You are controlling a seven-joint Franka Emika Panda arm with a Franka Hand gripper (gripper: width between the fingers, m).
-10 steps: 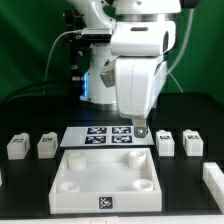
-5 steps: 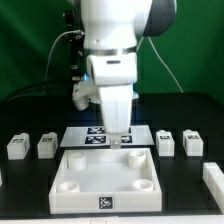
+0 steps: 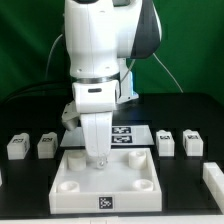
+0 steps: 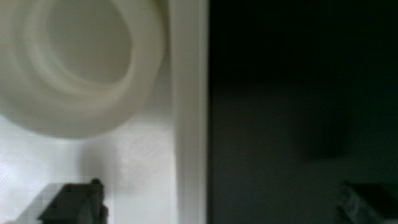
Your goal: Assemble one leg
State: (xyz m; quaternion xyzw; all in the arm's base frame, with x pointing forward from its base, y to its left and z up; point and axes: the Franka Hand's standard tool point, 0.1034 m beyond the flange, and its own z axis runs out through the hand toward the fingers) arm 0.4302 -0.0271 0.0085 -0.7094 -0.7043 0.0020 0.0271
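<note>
The gripper hangs low over the far rim of the white tray, about midway along it. In the wrist view the gripper shows two dark fingertips standing wide apart with the tray's wall between them, so it is spread and holds nothing. Under it that view shows one round socket of the tray and, beside the tray's straight edge, the black table.

None of the legs is in the tray or touching it. The first leg and the second leg stand side by side, apart from each other, beyond the tray's far corner on the exterior view's left. The third leg and the fourth leg stand likewise beyond the far corner on the exterior view's right. All four turn a tagged face towards the exterior camera; they look too stubby for their long axis to be told. A plain white bar lies beside the tray's wall on the exterior view's right, cut by the picture's edge, its long axis seeming to run along that wall.

The marker board lies just behind the tray, partly hidden by the arm. Its tags, the legs' tags and the tray tag on the near wall are black-and-white square patterns, too small to read.
</note>
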